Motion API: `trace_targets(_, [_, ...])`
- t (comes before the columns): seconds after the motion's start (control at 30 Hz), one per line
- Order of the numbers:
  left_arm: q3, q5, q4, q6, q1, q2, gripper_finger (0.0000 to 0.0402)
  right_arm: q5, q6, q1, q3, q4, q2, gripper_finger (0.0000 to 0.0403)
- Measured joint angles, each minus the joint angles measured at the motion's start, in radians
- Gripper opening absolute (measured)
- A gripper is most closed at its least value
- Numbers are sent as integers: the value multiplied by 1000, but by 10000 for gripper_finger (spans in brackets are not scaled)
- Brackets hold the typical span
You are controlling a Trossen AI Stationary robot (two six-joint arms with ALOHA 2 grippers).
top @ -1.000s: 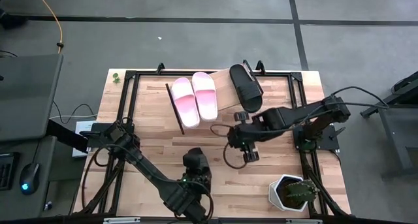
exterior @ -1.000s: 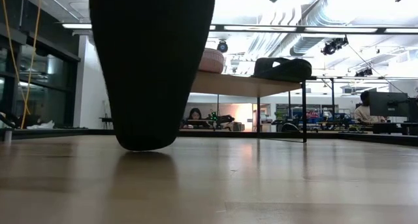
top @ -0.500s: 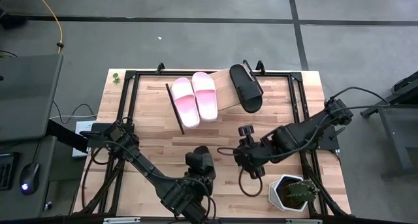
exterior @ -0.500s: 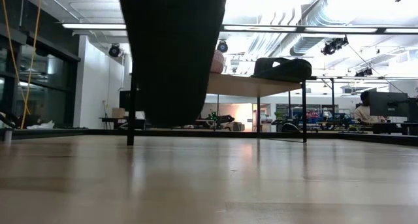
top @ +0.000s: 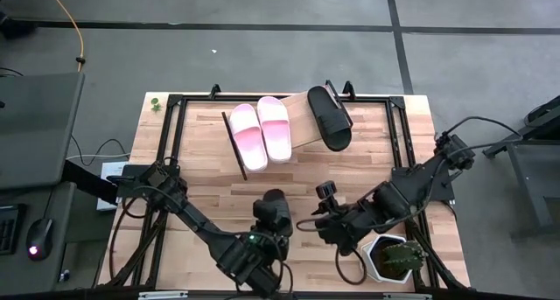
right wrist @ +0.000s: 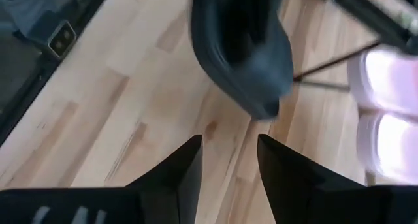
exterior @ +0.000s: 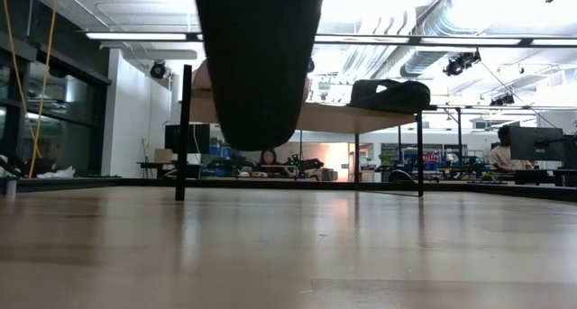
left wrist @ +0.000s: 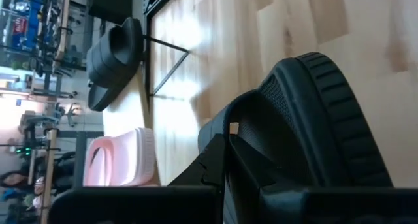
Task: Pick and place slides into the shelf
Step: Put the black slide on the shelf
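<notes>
I am doing the carrying step. My left gripper [top: 266, 233] is squeezing the last black slide [top: 273, 211], and I am holding it up in the air. In the low view the slide is hanging above the worktop [exterior: 288, 246] and not touching it.

The shelf [top: 300, 129] is at the far side of the worktop, well apart from the slide I am holding. Two pink slides [top: 262, 131] are lying on it side by side. The other black slide [top: 330, 116] is lying on it too, near the far right corner. Between the pink pair and that black one, bare wood is showing. I think that gap is where my slide should go.

My right gripper [right wrist: 228, 145] is waiting with its fingers [right wrist: 175, 175] partly open and nothing between them. It is sitting just beside the held slide, on its right, and pointing at it. A plant pot [top: 385, 256] is standing near that arm.

Next, I think my left gripper needs to hand the slide over to my right gripper. The slide should come down flat on the slanted board. I should be taking care not to bump the three slides already there, or it could slip down the board.
</notes>
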Motion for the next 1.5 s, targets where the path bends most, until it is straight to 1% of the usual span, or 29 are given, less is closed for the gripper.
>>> trace_targets(0.27, [1, -39, 0, 93, 41, 0, 0, 107, -95, 37, 0, 98, 0, 187])
trace_targets(0.37, [25, -47, 0, 124, 53, 1, 0, 137, -106, 44, 0, 111, 0, 202])
trace_targets(0.47, [26, -98, 3, 153, 54, -1, 0, 144, -103, 44, 0, 120, 0, 211])
trace_targets(0.53, [23, -119, 1, 161, 52, -7, 0, 145, -97, 44, 0, 127, 0, 213])
trace_targets(0.7, [26, -131, 2, 165, 51, -24, 0, 152, -103, 44, 0, 165, 0, 213])
trace_targets(0.9, [26, -148, 49, 228, 51, -35, 0, 153, -141, 44, 0, 223, 0, 212])
trace_targets(1.5, [26, -198, 324, 467, 49, -79, 0, 159, -142, 41, 0, 239, 0, 212])
